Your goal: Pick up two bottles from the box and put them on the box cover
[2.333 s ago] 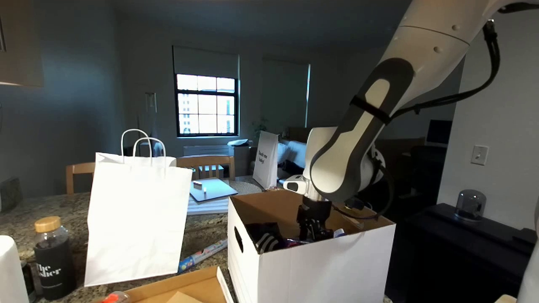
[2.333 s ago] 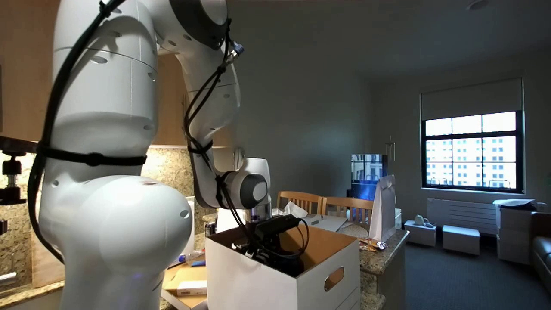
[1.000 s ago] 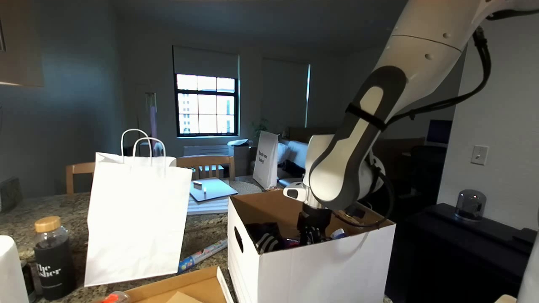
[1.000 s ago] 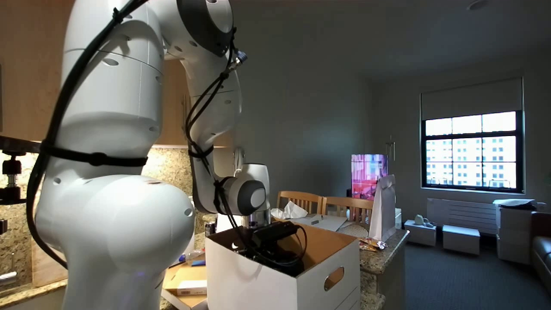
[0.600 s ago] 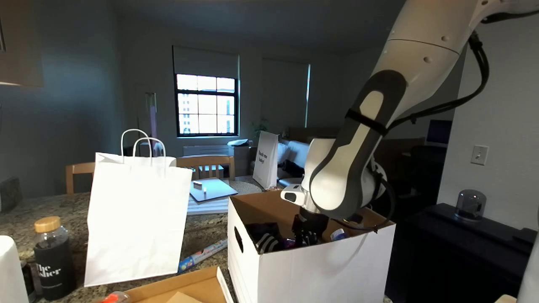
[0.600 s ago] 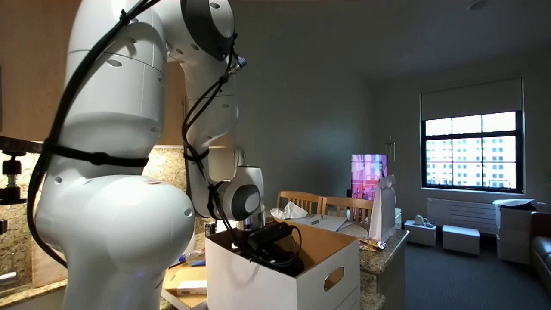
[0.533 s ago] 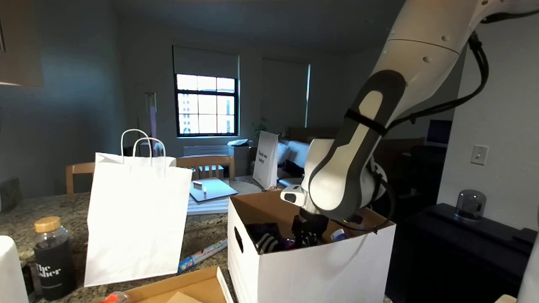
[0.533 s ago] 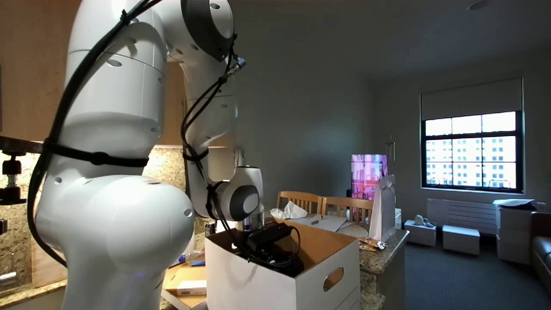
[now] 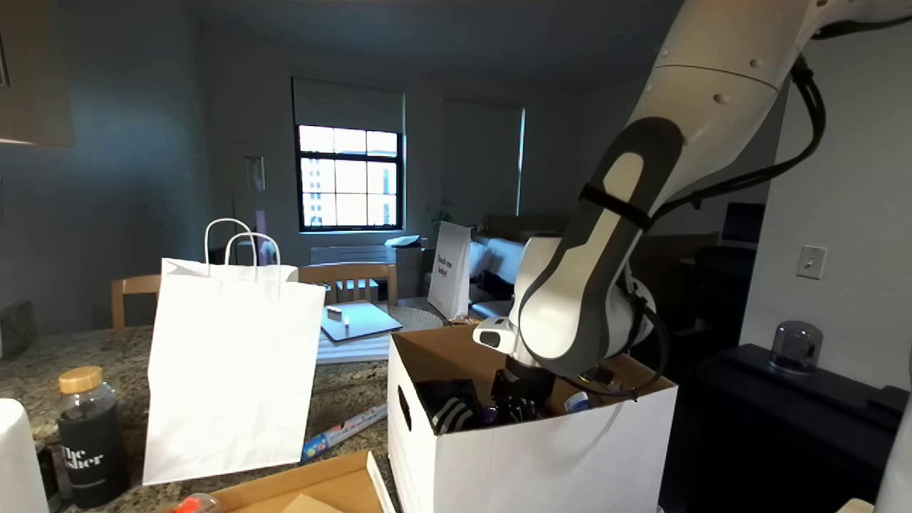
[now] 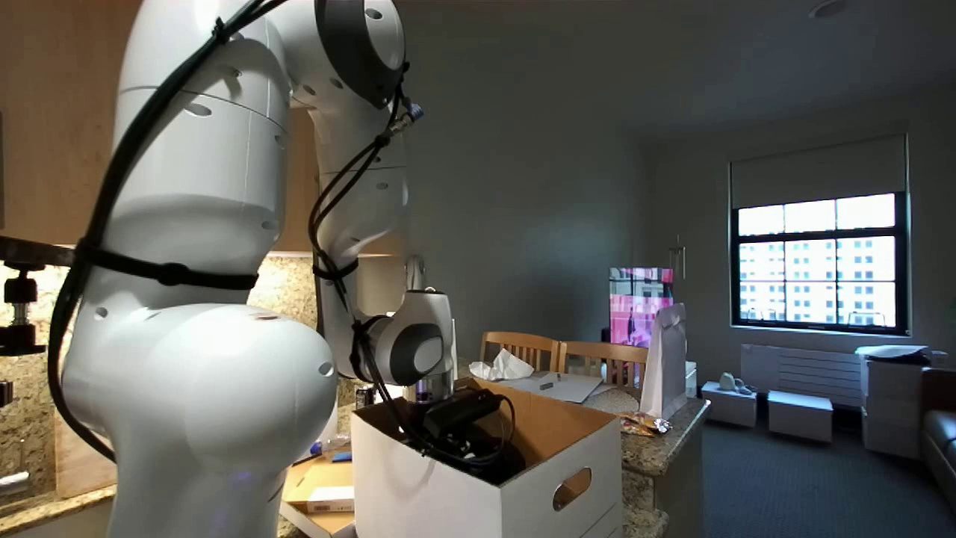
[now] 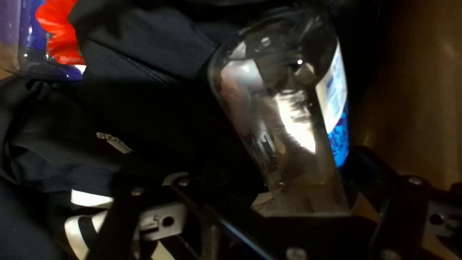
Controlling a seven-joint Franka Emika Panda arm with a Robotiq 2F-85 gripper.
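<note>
Clear, shiny bottle (image 11: 285, 119) between the fingers (image 11: 177, 213) of the gripper (image 9: 516, 407), down in the white box (image 9: 548, 463).
I judge that a pick is in hand: the fingers are wide apart, one at each side of the bottle, and nothing is gripped; whether they touch it, I cannot tell. Next should be to close evenly, lift straight over the rim, then carry to the box cover (image 9: 345, 486), just beside the box. In the way are the box's brown wall (image 11: 418, 104), close to one finger, and the loose black cloth (image 11: 144, 108), which could be pinched. A purple container (image 11: 32, 39), maybe another bottle, is also inside.
</note>
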